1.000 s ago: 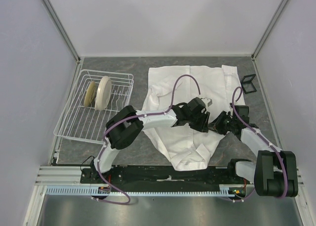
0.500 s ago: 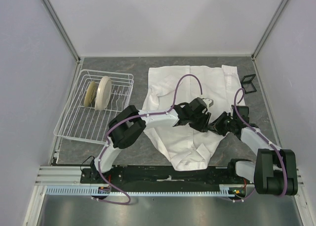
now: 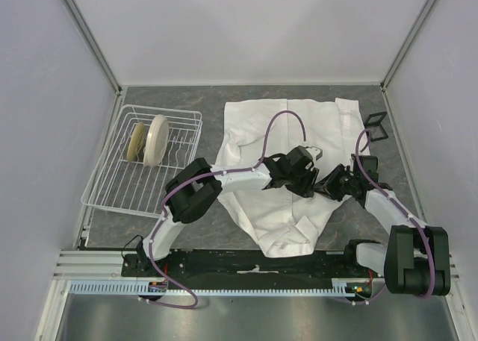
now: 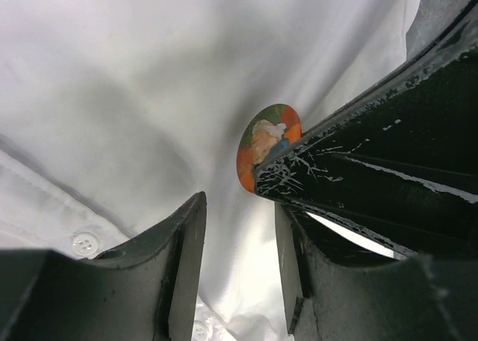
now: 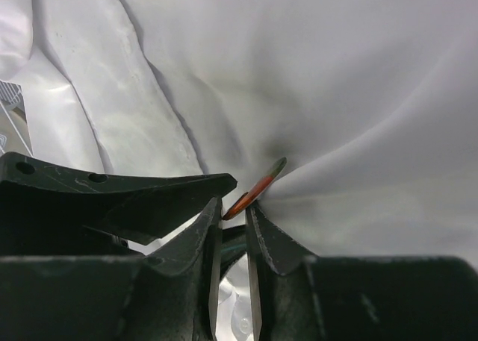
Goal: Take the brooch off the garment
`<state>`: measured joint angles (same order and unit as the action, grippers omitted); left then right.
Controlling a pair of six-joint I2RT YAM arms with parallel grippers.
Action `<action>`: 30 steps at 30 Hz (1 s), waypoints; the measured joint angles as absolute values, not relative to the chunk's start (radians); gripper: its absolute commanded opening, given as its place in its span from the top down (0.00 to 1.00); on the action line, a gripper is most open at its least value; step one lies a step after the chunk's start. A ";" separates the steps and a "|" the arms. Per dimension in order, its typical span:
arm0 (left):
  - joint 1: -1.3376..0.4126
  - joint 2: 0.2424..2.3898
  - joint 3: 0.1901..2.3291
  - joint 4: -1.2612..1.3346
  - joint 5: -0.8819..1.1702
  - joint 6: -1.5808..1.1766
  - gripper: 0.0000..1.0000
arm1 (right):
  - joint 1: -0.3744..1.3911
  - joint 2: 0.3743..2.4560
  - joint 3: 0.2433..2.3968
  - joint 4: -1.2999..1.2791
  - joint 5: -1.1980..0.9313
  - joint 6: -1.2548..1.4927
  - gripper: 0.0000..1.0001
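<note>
**Garment.** A large white button-front shirt (image 3: 328,124) of thin, wrinkled cloth lies spread on the grey desk (image 3: 194,95), right of centre.

**Brooch.** A small round brooch with an orange, green and cream face (image 4: 267,143) sits on the right half of the shirt, about midway between near and far. From overhead both arms cover it.

**Right gripper (image 5: 233,210).** The fingers stand close together with only a narrow slit between them, clamped on the brooch's lower rim. The disc stands tilted off the cloth. Creases in the fabric run in towards it, so I judge the fastening is not yet free.

**Left gripper (image 4: 239,207).** The fingers are apart, straddling a strip of shirt just left of the brooch, and hold nothing. I cannot tell whether they touch the cloth.

**Judgement.** The left gripper appears placed to hold the shirt down, so the cloth does not rise with the brooch when the right arm pulls.

**Risk.** Unrestrained, such thin cloth may tent or tear.
</note>
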<state>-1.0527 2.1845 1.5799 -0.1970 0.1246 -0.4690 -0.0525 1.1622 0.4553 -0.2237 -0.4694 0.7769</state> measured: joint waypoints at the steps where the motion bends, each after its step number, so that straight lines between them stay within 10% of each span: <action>1: -1.049 2.186 1.581 -0.197 0.126 -0.469 0.55 | -0.052 1.169 0.458 -0.224 -0.470 0.776 0.74; 14: -0.997 2.199 1.581 -0.169 0.223 -0.469 0.44 | -0.055 1.203 0.480 -0.221 -0.464 0.752 0.71; 30: -0.997 2.203 1.584 -0.130 0.268 -0.462 0.73 | -0.055 1.211 0.495 -0.235 -0.449 0.731 0.67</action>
